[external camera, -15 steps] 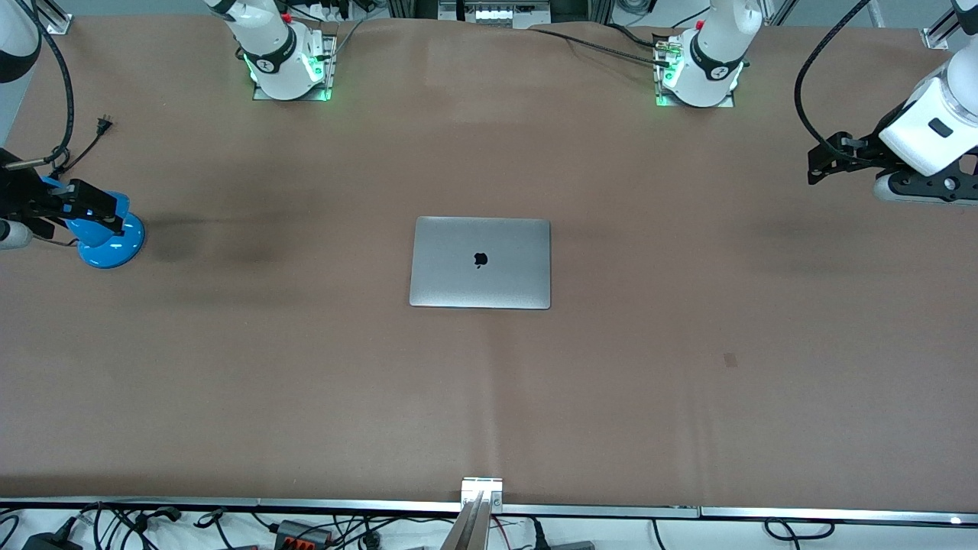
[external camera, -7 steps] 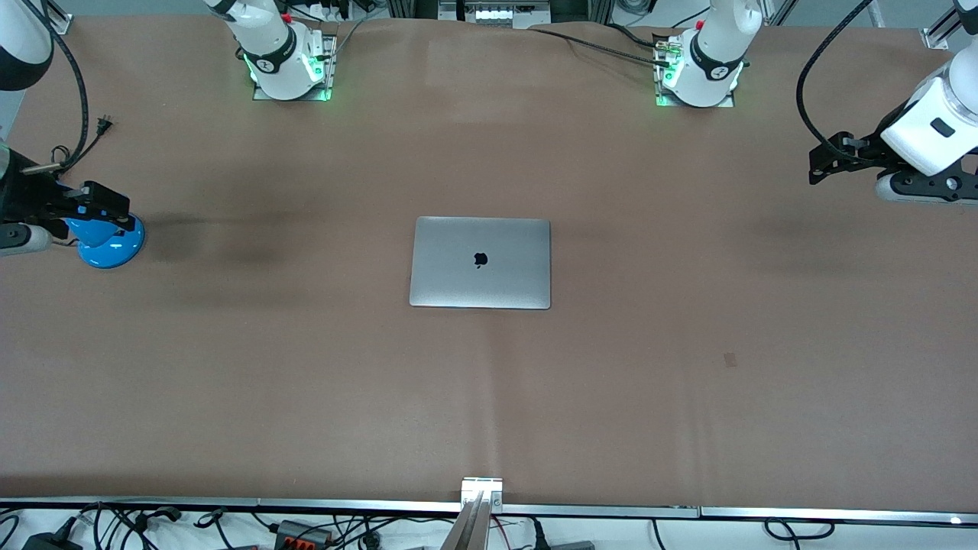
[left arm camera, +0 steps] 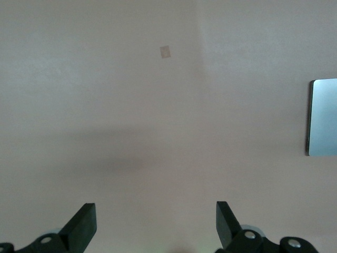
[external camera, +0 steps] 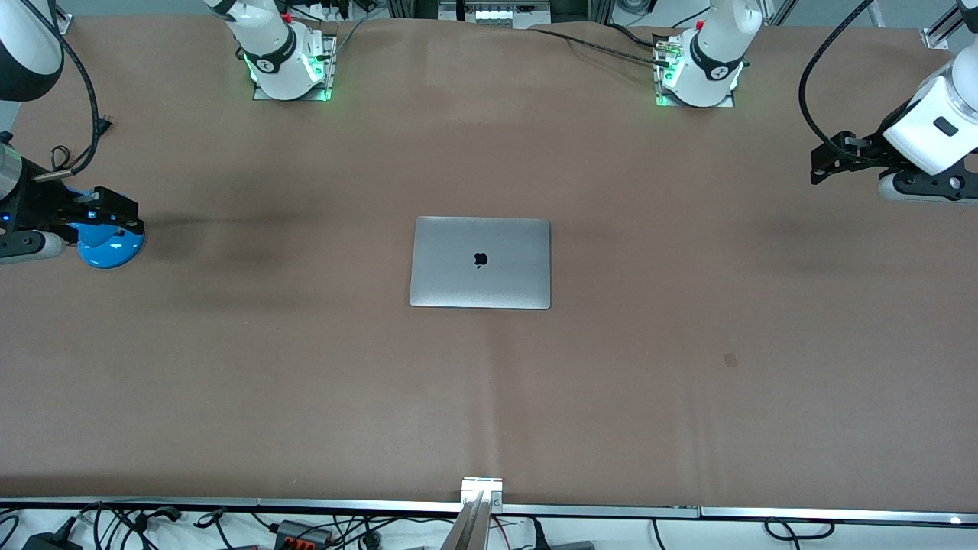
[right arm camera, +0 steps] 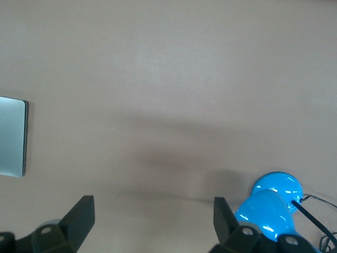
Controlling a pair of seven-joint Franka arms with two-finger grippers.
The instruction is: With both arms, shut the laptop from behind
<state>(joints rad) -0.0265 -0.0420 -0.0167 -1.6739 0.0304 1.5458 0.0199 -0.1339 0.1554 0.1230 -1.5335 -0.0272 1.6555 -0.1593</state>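
Laptop lies shut in the middle of the table, lid up with the logo showing.

The left gripper hangs with fingers spread wide over the left arm's end of the table, at about 2 o'clock from the laptop, well apart from it. The right gripper hangs with fingers also spread wide over the right arm's end, at about 9 o'clock from the laptop, above the blue lamp. Each wrist view shows only one edge of the laptop. A small tape mark lies at about 4 o'clock from the laptop.
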